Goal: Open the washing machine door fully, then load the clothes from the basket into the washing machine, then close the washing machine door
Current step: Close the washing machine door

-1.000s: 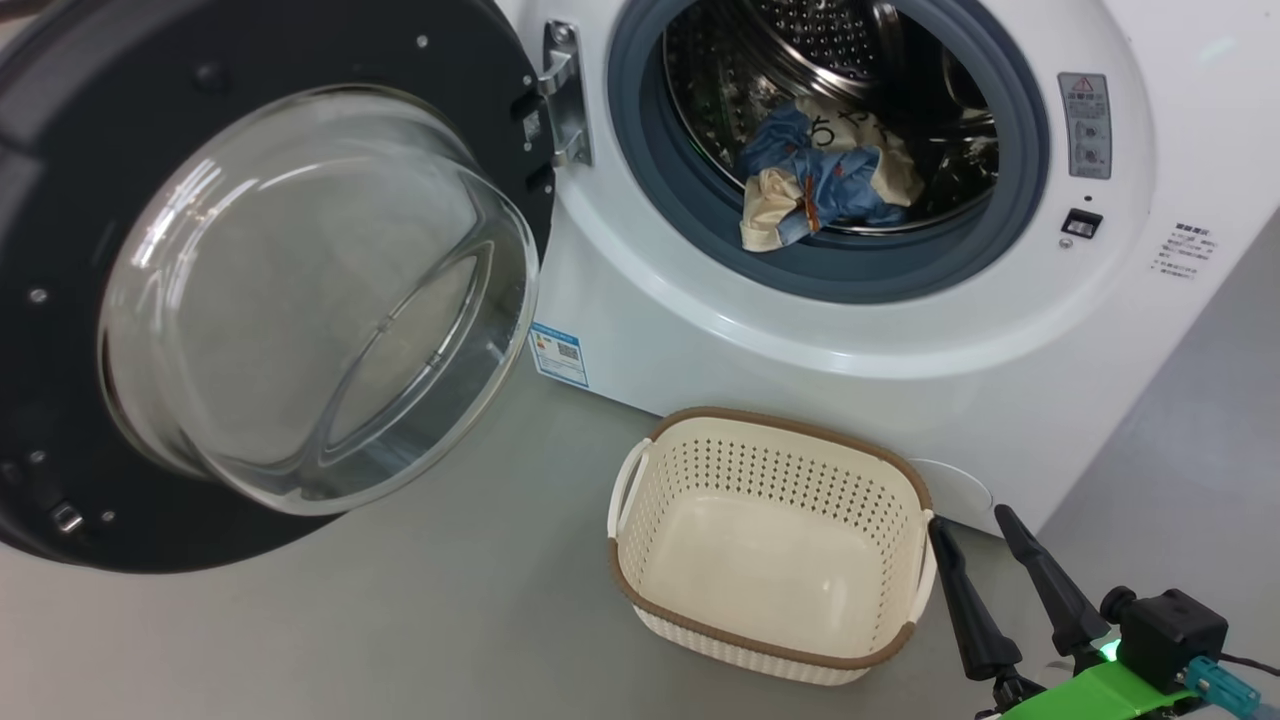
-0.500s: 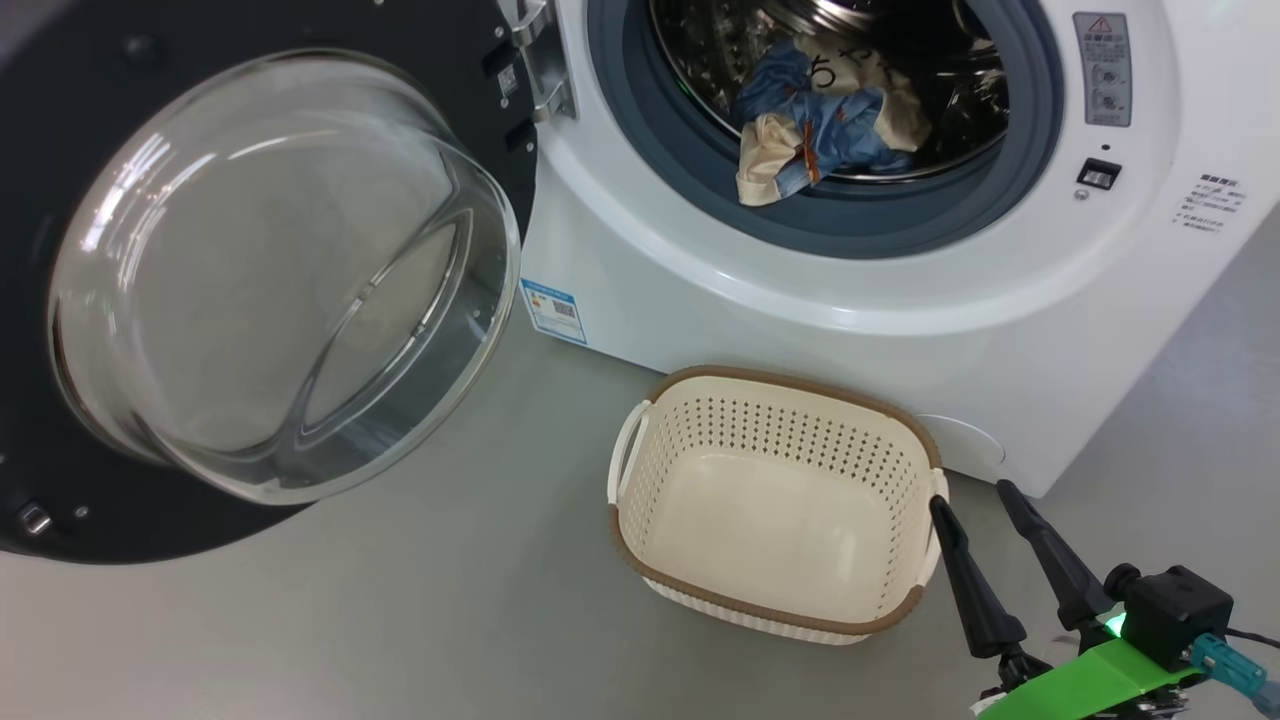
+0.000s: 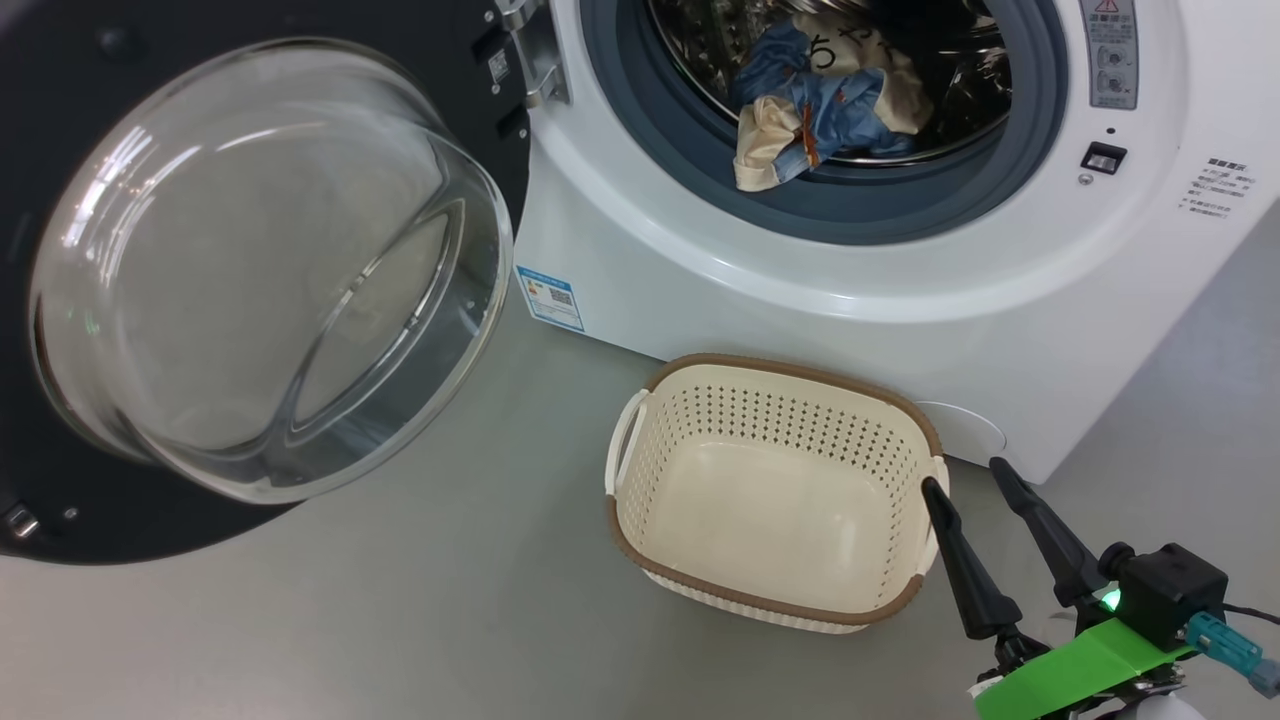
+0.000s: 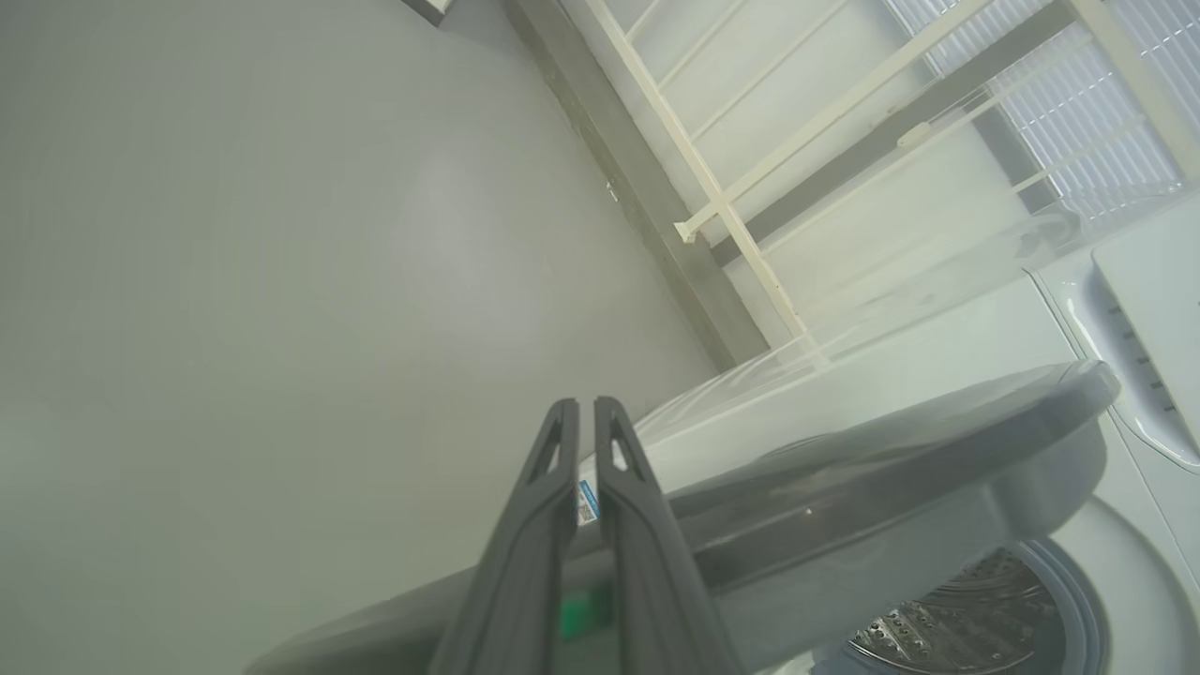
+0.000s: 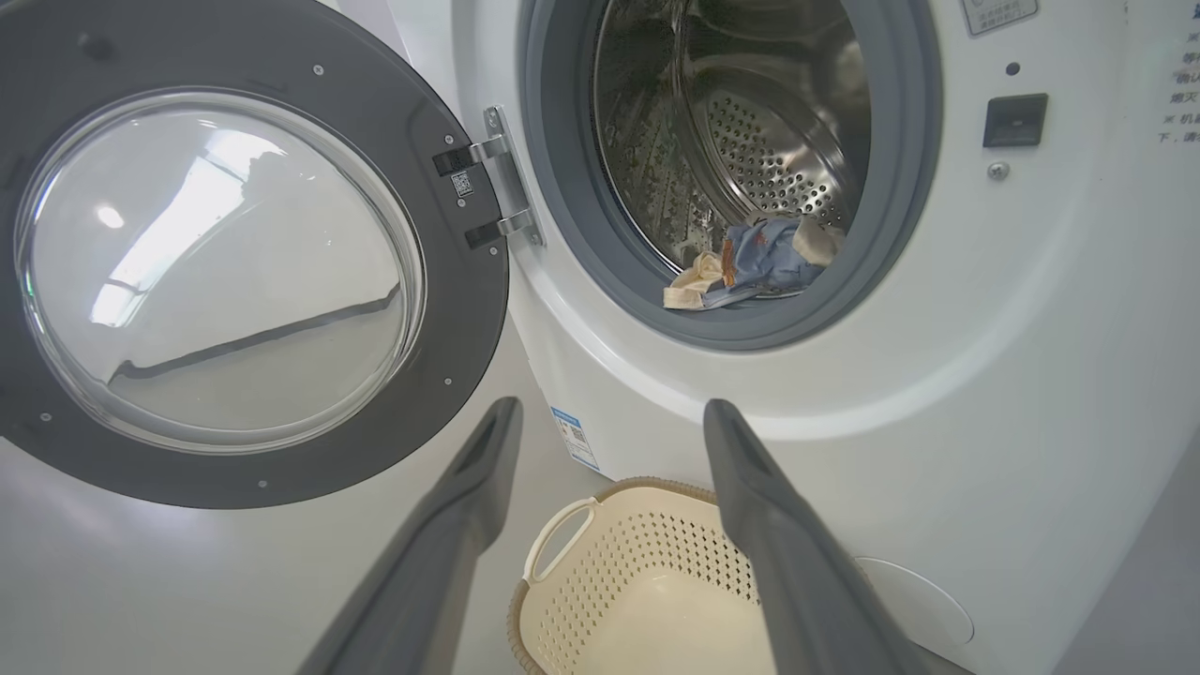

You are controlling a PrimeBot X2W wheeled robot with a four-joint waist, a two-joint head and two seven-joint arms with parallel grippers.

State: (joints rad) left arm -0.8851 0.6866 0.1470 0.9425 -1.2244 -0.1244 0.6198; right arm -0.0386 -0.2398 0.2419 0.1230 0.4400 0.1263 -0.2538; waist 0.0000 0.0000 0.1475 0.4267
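The washing machine door (image 3: 60, 530) hangs wide open at the left, its glass bowl bulging toward me; the right wrist view shows the washing machine door (image 5: 450, 309) too. The washing machine (image 3: 800, 300) stands behind. The clothes (image 3: 820, 110), blue and cream, lie at the drum's front lip, seen also as clothes (image 5: 750, 267). The basket (image 3: 780, 365) stands on the floor before the machine with nothing in it. My right gripper (image 3: 962, 475) is open just right of the basket, nothing between its fingers (image 5: 469, 497). My left gripper (image 4: 585, 405) is shut on nothing, beside the door's outer edge (image 4: 891, 469).
Grey floor (image 3: 400, 620) spreads left of and in front of the basket. A round service cover (image 3: 965, 430) sits low on the machine near my right fingertips. Beyond the left gripper, the left wrist view shows a white railing (image 4: 731, 216).
The whole head picture has shifted upward, so the camera has moved. The door, clothes and basket keep their places; the right gripper stays open beside the basket.
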